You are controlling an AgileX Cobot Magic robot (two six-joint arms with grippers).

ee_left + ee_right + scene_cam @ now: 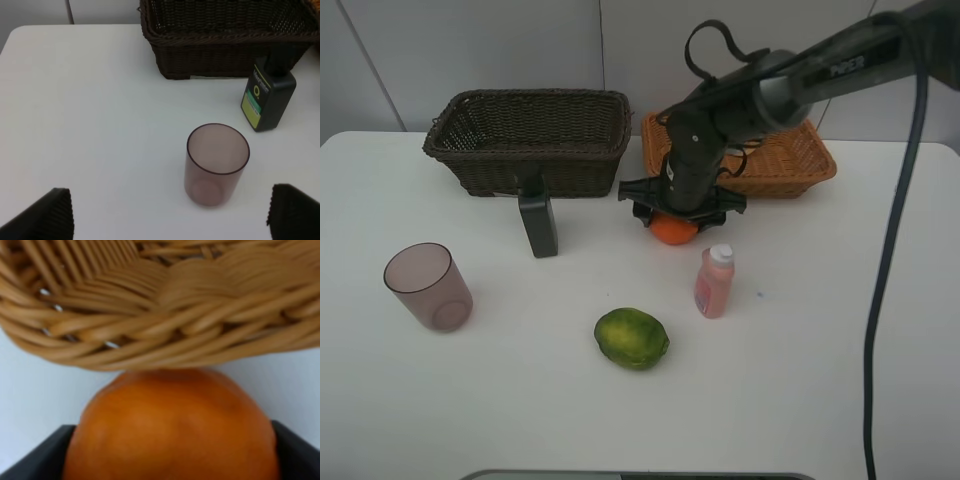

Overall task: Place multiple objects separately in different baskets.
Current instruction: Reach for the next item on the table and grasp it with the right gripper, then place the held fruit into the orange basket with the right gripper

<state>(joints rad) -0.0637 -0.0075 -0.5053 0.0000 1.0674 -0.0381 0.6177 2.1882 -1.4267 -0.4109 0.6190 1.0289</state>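
- Orange (170, 435) near far edge of table (820, 380), just beside tan basket (790, 165), clamped in right gripper (676, 220).
- Left gripper (172, 212) spread wide, purplish cup (217, 162) ahead, toward left edge.

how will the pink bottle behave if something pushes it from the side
The pink bottle stands upright, tall on a narrow base, so a push near its white cap would likely tip it. Its body looks smooth, probably plastic, so it may slide on the table if pushed low. It's small, so probably light.
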